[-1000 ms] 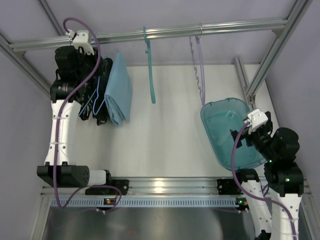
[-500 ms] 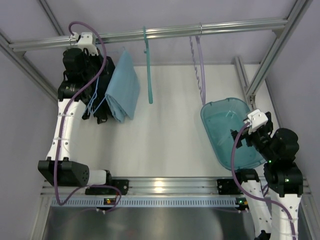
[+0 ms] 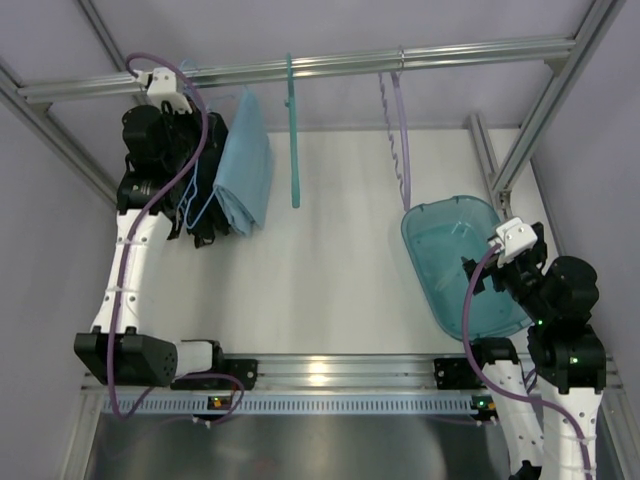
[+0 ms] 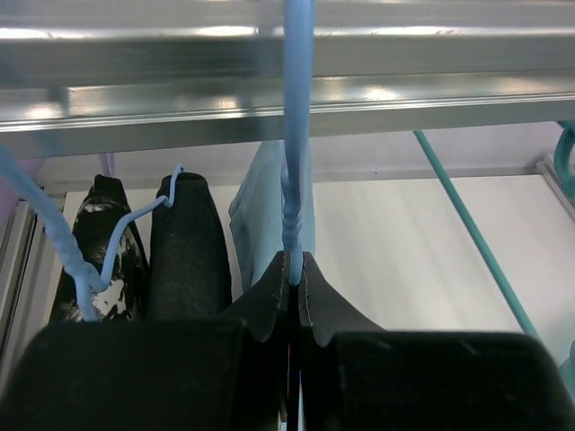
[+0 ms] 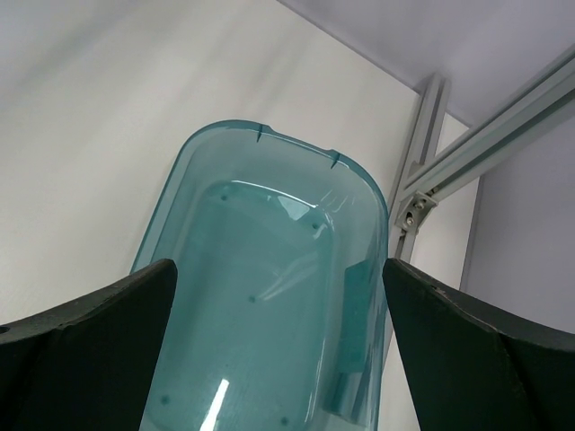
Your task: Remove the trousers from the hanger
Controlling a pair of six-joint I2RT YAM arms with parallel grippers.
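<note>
Although the top view buries the far-left end of the rail (image 3: 400, 58) under arm and dark cloth, the left wrist camera shows the grip plainly. The left gripper (image 4: 294, 269) has its fingers pressed together on the twisted wire neck of the hanger (image 4: 294, 215), and the wire rises from there to the rail. Just behind that wire hang the trousers (image 4: 263, 202). Left of them are a black garment (image 4: 187, 247) on a second pale-blue wire and a black-and-white patterned garment (image 4: 108, 260).

From above, the trousers appear as a long folded panel draped on the hanger at the far left, against the black garment. Loops of pale wire show beside their lower edge. That view alone gives the teal-green hanger (image 3: 293, 140) whole, apart to the right, and the lilac spiral hanger (image 3: 402, 140) farther right.

The right gripper (image 5: 278, 269) is spread wide. Its wrist camera looks between the fingers into the teal bin (image 5: 252, 233), which stands on the table (image 3: 340, 270) at the near right, well apart from the clothes.
</note>
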